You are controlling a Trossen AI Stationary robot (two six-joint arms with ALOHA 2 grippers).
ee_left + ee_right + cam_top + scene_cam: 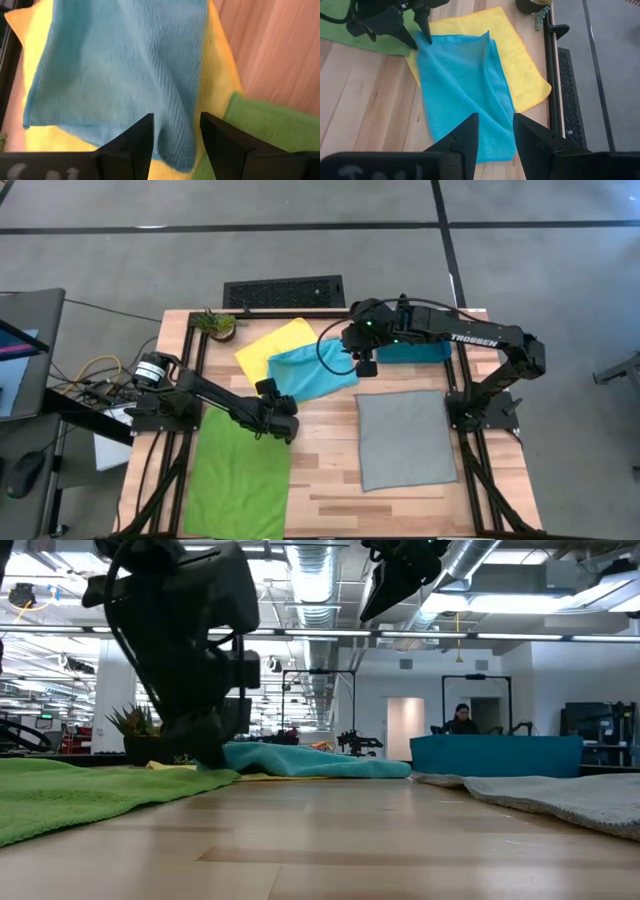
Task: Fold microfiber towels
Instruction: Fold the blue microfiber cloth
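The light turquoise-blue towel [318, 370] lies rumpled on the table, its far-left part overlapping the yellow towel [268, 346]. The lime green towel [238, 472] lies flat at the near left and hangs over the near edge. The grey towel [405, 438] lies flat at the right. My left gripper [272, 391] is low at the blue towel's near-left corner [426, 41], open, with one finger on each side of it [176, 145]. My right gripper [366, 367] is open and empty, high above the blue towel's right edge [495, 140]. My left gripper's open fingers [141, 145] stand on either side of the blue towel's near-left corner [175, 150], slanting down from the table's left. The corner lies on the yellow towel between them. I cannot tell whether the fingers touch the cloth.
A dark teal-blue bin [415, 351] stands at the far right under my right arm. A small potted plant [217, 325] stands at the far left corner. Bare wood [325, 440] shows between the green and grey towels. A person [462, 720] sits far behind the table.
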